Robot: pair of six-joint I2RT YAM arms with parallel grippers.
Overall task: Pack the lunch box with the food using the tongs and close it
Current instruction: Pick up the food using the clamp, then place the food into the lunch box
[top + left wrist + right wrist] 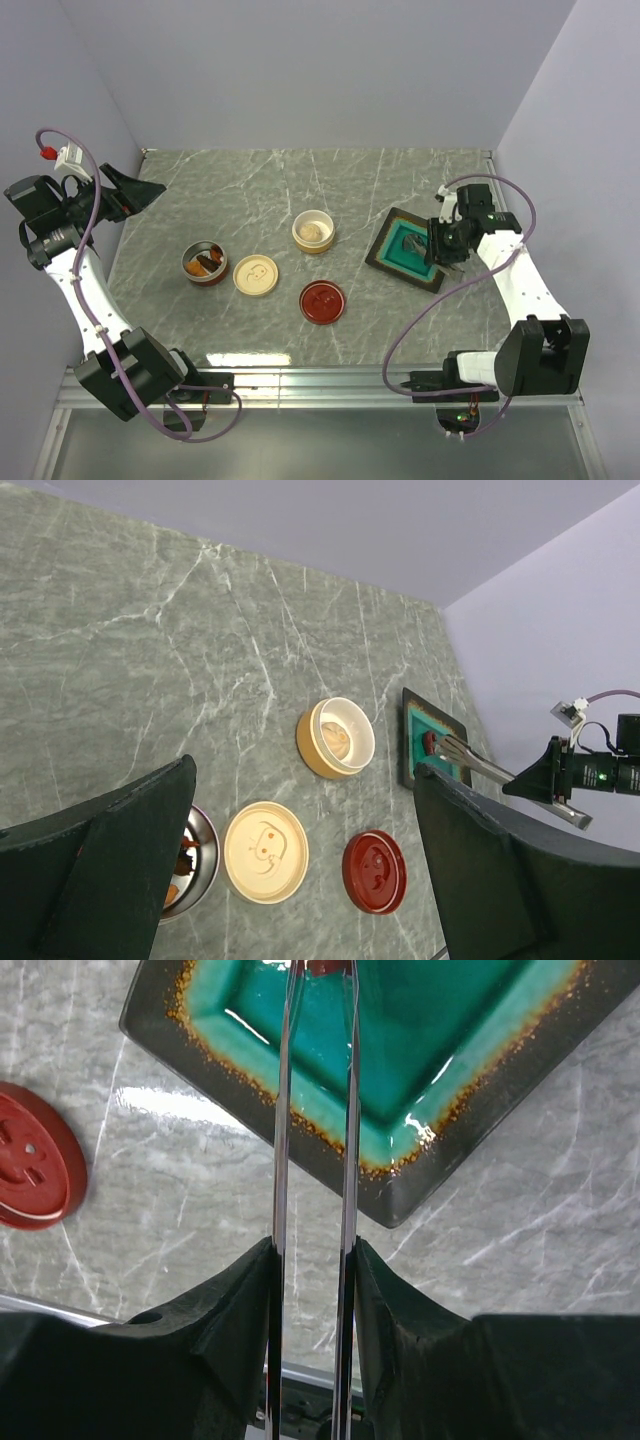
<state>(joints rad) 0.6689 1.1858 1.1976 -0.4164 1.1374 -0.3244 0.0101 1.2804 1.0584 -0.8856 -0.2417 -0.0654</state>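
Note:
The silver tongs [347, 1110] run up between my right gripper's [313, 1250] fingers, which are shut on their two arms. Their tips reach over the teal square plate [440, 1050] and pinch a small red piece of food [322, 965] at the view's top edge. From above, my right gripper [441, 243] hangs over that plate [392, 262]. A steel-lined red container [204, 263] holds orange and brown food. A yellow container [314, 231] holds a tan piece. My left gripper [140, 190] is open and empty, raised at the far left.
A cream lid [255, 275] and a red lid [323, 301] lie flat on the marble table between the containers. The left wrist view shows the cream lid [265, 852], red lid [374, 871] and yellow container [335, 738] below it. Walls close the table's back and sides.

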